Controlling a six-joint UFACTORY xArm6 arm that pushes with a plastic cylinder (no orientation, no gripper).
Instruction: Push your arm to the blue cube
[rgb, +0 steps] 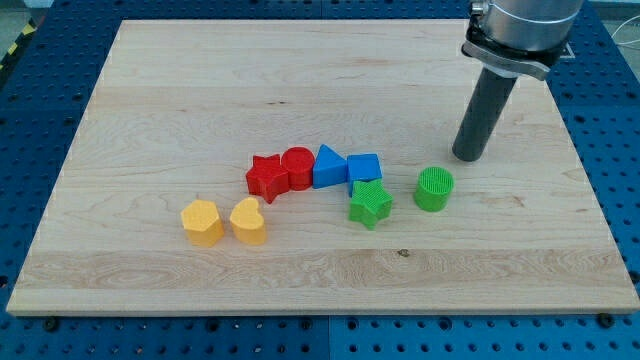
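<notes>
1. Eight blocks lie on the wooden table (200, 80), all in the lower middle of the frame.
2. Blue cube (364, 167): just right of centre, touching the blue triangular block (328, 166) on its left; the green star (370, 203) sits right against its lower edge.
3. Left of the blue pair, a red cylinder (297, 166) and a red star (266, 177), packed together in a slightly curved row with the blues.
4. Green cylinder (434, 188), upright, stands alone to the right of the green star, a clear gap between them.
5. Two yellow blocks at lower left: a yellow hexagonal block (202, 222) and a yellow heart (248, 221), side by side, about touching.
6. My tip (467, 157) rests on the table at centre right, up and right of the green cylinder, near it but apart. It is to the right of the blue cube, well apart, with bare wood between.
7. Jaws: none on this rod; it has hold of nothing.
</notes>
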